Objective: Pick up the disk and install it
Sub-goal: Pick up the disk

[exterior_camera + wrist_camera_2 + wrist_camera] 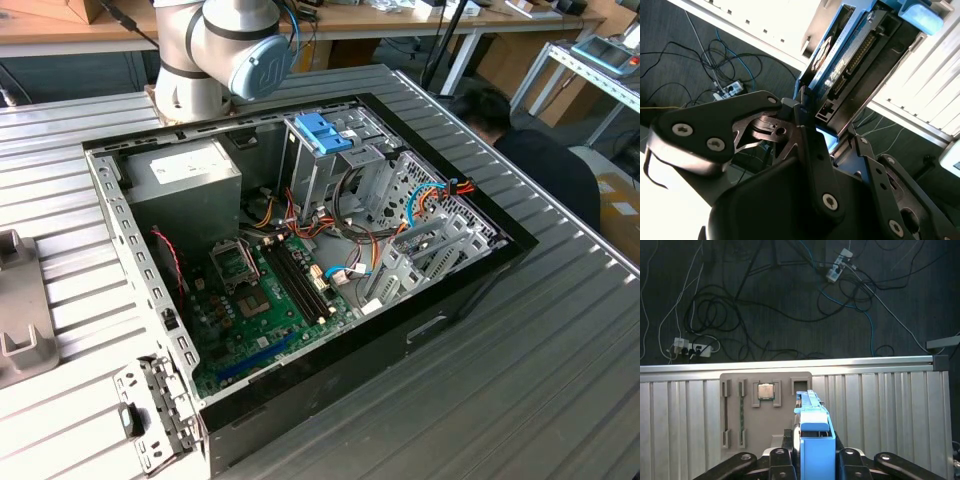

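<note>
The disk (815, 437), a grey drive in a light blue carrier, stands edge-on between my black fingers (788, 439). My gripper (813, 445) is shut on it, above a grey holder tray (732, 410) near the table's edge. In the second wrist view the disk (847, 57) reaches out past the gripper (807, 120), its connector side and blue frame showing. In the exterior view the open computer case (300, 250) lies on the ribbed table, with a metal drive cage (320, 175) at its back.
A blue latch (318, 132) sits atop the drive cage. The holder tray carries a processor chip (766, 391) and shows at the exterior view's left (15, 300). Beyond the table's edge (790, 366) lies dark floor with cables (740, 305). A person (530, 150) sits at the exterior view's right.
</note>
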